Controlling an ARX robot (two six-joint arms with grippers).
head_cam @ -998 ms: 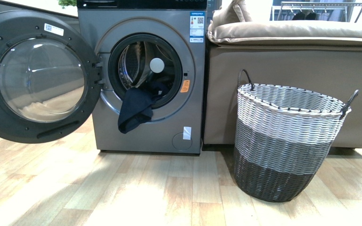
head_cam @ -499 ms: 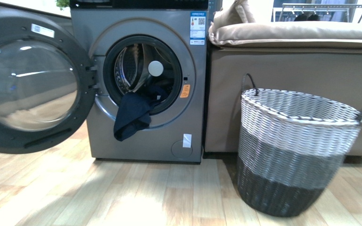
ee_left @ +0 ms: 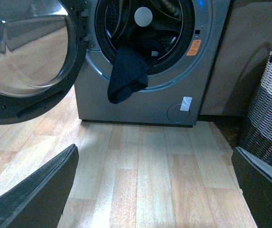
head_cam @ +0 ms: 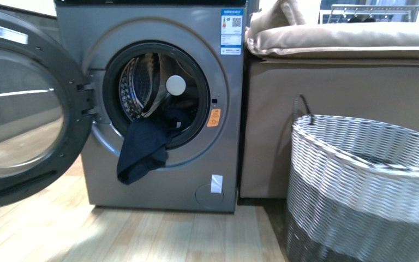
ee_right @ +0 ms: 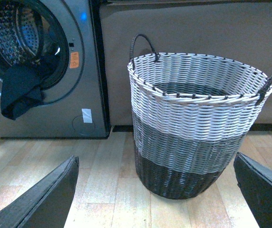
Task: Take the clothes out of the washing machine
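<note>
- One washing machine (head_cam: 226, 158), grey front-loader, left of centre in the front view. Its door (head_cam: 16, 114) is swung fully open at the far left.
- One item of clothes (head_cam: 142, 150), dark navy, centre-left, draped over the lower lip of the drum opening. The upper part lies inside and the lower fold hangs down the front panel, clear of the floor.
- Handling (judged): soft, limp, light and not fragile. It is likely to sag and trail when lifted and may drag on the door seal. The best hold is the bunched fabric just below the lip, pinching several layers.
- One woven basket (head_cam: 360, 185), lower right, standing well apart from the garment.
- The left gripper (ee_left: 153, 149) has its fingers spread wide, holds nothing and is well short of the garment.
- The right gripper (ee_right: 156, 158) has its fingers spread wide, holds nothing and faces the basket.
</note>
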